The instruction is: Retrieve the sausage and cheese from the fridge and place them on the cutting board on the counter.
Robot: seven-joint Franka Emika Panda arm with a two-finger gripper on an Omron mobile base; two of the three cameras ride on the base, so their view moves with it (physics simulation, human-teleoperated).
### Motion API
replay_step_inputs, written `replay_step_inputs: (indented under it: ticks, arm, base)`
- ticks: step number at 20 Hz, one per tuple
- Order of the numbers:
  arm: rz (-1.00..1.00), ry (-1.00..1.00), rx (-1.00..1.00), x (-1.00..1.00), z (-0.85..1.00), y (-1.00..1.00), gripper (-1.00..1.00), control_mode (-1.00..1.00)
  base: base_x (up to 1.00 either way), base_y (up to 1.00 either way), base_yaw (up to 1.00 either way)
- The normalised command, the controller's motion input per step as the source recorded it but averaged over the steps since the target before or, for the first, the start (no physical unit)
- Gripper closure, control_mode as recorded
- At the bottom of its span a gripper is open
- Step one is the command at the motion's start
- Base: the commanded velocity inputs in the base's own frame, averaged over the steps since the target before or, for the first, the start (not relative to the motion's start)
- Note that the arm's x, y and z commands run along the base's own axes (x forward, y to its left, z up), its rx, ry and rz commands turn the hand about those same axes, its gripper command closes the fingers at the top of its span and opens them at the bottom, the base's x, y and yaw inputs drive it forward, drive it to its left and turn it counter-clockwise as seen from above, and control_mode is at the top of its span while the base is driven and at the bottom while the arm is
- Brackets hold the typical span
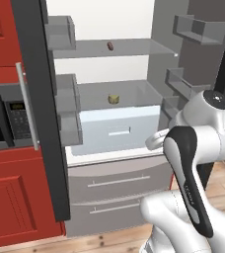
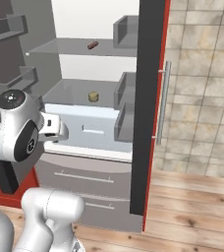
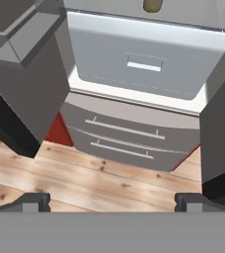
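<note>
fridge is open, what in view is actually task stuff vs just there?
Job:
sausage, upper shelf
cheese, lower shelf
fridge, doors open
pincer, open, empty

Just there:
microwave
red cabinets
wood floor

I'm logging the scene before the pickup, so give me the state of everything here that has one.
fridge: both doors open
sausage: lying on upper shelf
cheese: sitting on lower shelf
crisper bin: closed
bottom drawers: closed
microwave: door shut
gripper: open, empty
</note>
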Motion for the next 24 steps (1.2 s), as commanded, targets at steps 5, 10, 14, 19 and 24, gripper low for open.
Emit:
replay_step_inputs:
  ticks: [5, 10, 14, 19, 24]
  arm:
    - [0.0, 0.0, 0.0, 0.0, 0.0, 0.0, -1.0, 1.0]
    - [0.0, 0.0, 0.0, 0.0, 0.0, 0.0, -1.0, 1.0]
    - [0.0, 0.0, 0.0, 0.0, 0.0, 0.0, -1.0, 1.0]
    - [0.0, 0.0, 0.0, 0.0, 0.0, 0.0, -1.0, 1.0]
    - [0.0, 0.0, 0.0, 0.0, 0.0, 0.0, -1.0, 1.0]
  base:
    - [0.27, 0.0, 0.0]
    - [0.61, 0.22, 0.0]
    - [0.71, 0.32, 0.0]
    - [0.36, 0.27, 0.0]
    - [0.04, 0.04, 0.0]
